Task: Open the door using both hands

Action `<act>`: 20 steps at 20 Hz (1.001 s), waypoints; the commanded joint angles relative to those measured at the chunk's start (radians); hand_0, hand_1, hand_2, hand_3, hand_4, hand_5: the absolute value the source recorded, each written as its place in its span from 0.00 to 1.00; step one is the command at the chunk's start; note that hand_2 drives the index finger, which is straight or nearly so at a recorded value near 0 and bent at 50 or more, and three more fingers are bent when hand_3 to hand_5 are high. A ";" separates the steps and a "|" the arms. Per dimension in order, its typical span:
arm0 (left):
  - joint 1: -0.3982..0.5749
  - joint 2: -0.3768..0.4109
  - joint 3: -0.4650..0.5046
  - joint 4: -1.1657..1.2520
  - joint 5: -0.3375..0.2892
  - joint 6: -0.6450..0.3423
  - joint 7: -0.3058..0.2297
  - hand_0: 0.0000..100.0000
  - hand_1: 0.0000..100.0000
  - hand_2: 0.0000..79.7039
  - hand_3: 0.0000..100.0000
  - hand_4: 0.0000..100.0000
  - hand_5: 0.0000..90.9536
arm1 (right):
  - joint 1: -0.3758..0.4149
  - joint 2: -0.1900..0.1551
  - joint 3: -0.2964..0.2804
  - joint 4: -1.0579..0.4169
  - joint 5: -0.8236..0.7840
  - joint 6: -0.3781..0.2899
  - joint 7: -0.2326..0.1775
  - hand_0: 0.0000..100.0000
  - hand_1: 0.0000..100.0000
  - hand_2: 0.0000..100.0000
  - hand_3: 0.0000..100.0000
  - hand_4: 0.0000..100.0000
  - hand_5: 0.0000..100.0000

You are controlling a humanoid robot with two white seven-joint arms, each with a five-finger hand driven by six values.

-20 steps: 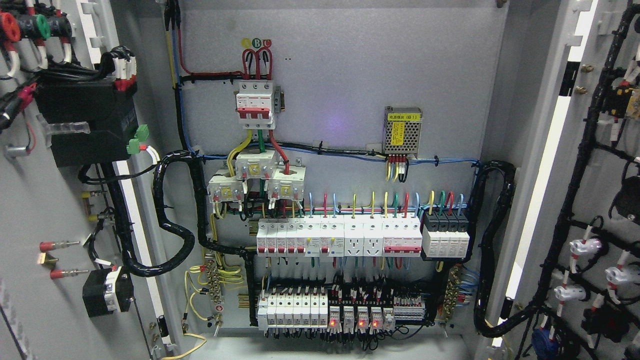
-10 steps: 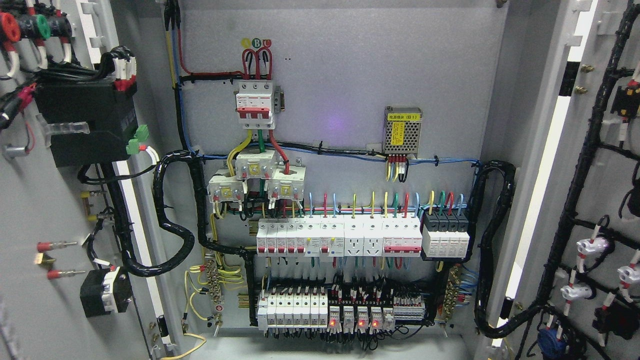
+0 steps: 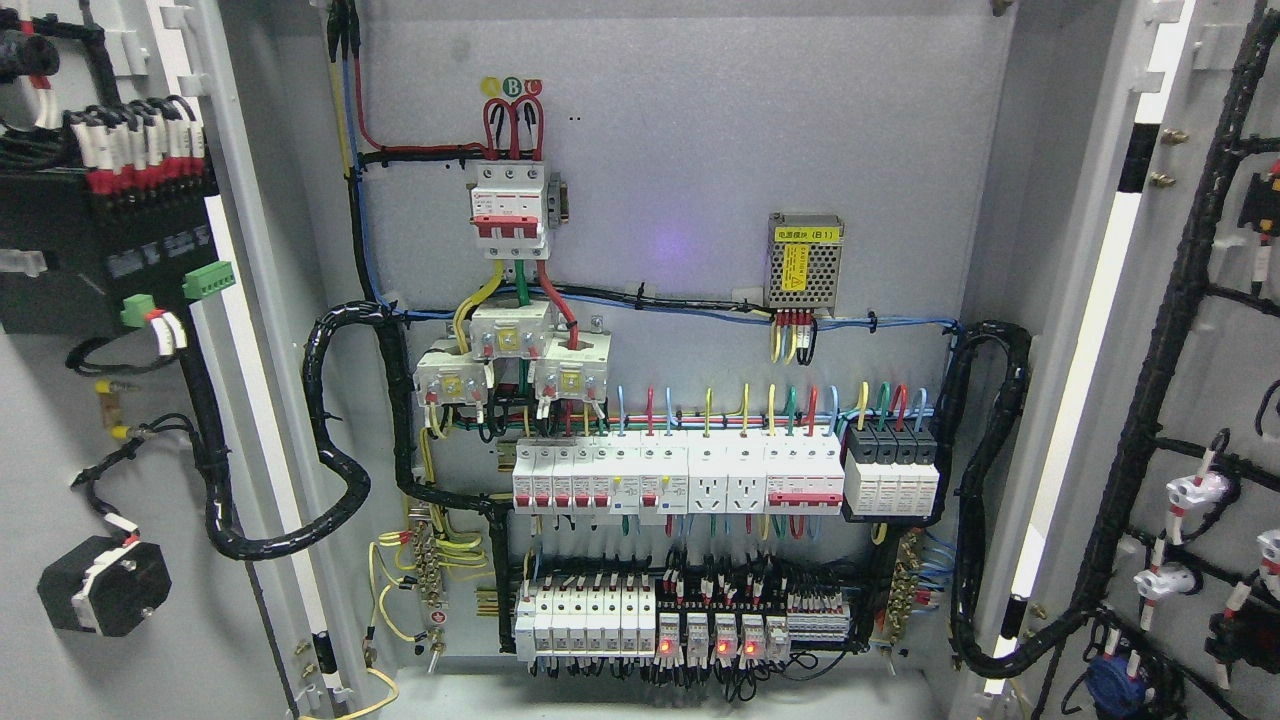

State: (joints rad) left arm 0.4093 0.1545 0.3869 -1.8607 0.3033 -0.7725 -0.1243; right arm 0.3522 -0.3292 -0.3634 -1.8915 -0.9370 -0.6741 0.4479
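No fingers show anywhere in the head view: neither hand nor arm is in frame, so I cannot tell whether they are spread, curled or holding a door edge. Whatever is moving the doors is doing it from outside the picture.

What has changed is plain on the doors themselves. The left door (image 3: 60, 420) has swung further out than a second ago: the black block (image 3: 100, 250) wired to its inner face has slid toward the left edge and now shows more of its row of white and red terminals, and the black rotary switch body (image 3: 103, 585) lower down has dropped left and turned to a new angle. The right door (image 3: 1215, 330) has also opened a little more; the white connectors (image 3: 1190, 492) on its harness sit further right than they did. The cabinet interior (image 3: 690, 300) has not shifted at all, with its breaker row (image 3: 675, 478), the top breaker (image 3: 511, 210), the small power supply (image 3: 804, 260) and the red-lit relays (image 3: 705, 638) in the same places.

I judge that the task is nearly finished or done: both doors stand well apart, flanking the opening at the left and right of the frame, and the whole back panel is exposed between them.

As for pose, the arms presumably reach wide to either side, beyond the frame, but that is inference only.
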 commanded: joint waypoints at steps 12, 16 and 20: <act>-0.380 0.404 0.207 0.704 0.066 -0.920 -0.008 0.00 0.00 0.00 0.00 0.00 0.00 | 0.001 0.065 -0.034 0.028 -0.046 0.001 -0.052 0.00 0.00 0.00 0.00 0.00 0.00; -0.521 0.450 0.123 0.856 0.065 -0.920 -0.009 0.00 0.00 0.00 0.00 0.00 0.00 | 0.001 0.064 -0.022 0.019 -0.040 -0.001 -0.049 0.00 0.00 0.00 0.00 0.00 0.00; -0.601 0.461 0.101 0.943 0.065 -0.920 -0.009 0.00 0.00 0.00 0.00 0.00 0.00 | 0.001 0.053 0.015 -0.018 -0.037 -0.001 -0.040 0.00 0.00 0.00 0.00 0.00 0.00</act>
State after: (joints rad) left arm -0.0590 0.4925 0.5254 -1.2538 0.3677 -0.7728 -0.1334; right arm 0.3529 -0.2799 -0.3828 -1.8759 -0.9774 -0.6741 0.3933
